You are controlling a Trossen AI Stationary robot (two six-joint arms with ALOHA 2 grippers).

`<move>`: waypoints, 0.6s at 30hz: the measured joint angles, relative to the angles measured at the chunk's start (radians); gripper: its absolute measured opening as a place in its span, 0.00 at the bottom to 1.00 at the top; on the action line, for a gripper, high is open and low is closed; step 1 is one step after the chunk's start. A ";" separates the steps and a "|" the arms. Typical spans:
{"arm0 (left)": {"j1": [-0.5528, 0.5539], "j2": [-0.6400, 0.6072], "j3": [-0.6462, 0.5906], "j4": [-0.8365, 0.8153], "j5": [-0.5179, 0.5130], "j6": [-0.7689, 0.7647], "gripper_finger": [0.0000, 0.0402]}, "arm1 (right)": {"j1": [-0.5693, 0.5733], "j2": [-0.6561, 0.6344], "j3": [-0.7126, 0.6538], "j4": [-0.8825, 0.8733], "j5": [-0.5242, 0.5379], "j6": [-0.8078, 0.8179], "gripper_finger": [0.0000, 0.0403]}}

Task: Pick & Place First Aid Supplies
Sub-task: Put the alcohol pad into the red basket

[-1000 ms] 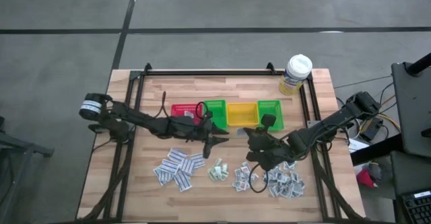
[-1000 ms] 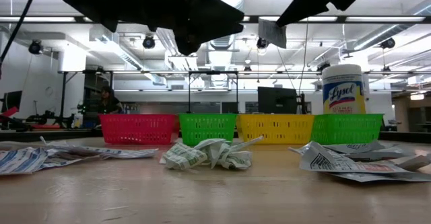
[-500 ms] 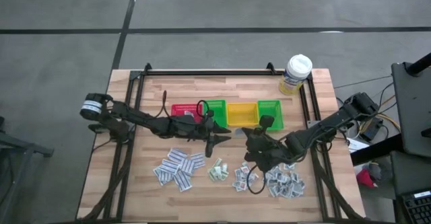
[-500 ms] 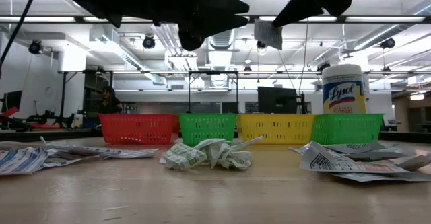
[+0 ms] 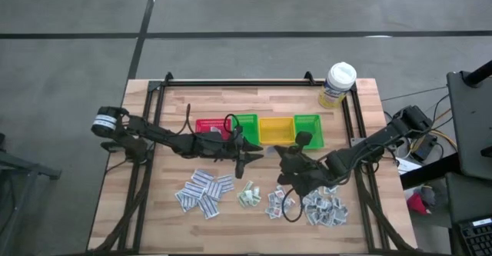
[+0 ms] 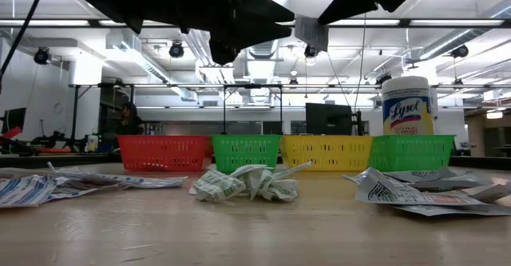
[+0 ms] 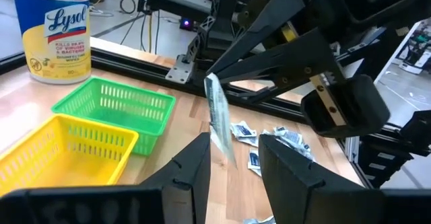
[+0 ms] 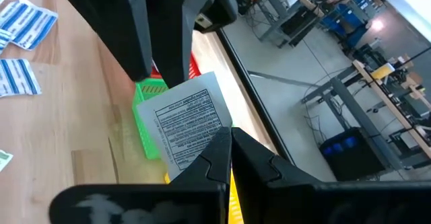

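Right gripper (image 8: 229,138) pinched on one white packet (image 8: 187,122), held in the air over mid-table. Left gripper (image 7: 234,158) faces it, fingers apart, empty. Red bin (image 5: 208,126), green bin (image 5: 247,124), yellow bin (image 5: 275,129), second green bin (image 5: 307,124): contents not discernible. Other packets (image 5: 204,191) lie on the table (image 5: 254,102).

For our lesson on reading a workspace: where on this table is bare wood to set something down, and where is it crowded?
Bare wood: the strip of table between the back rail and the row of bins, left of the bottle; also the left edge beside the left pile of packets. Crowded: the front middle and right, under both arms, where packets lie scattered.
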 joint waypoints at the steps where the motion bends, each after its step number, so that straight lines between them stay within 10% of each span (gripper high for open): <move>1: 0.000 0.000 0.002 0.000 0.000 0.000 0.30 | 0.000 0.000 0.000 0.008 0.000 -0.007 0.02; 18: 0.003 0.000 0.014 -0.004 -0.008 -0.011 0.30 | 0.000 0.000 0.000 0.015 -0.001 -0.015 0.02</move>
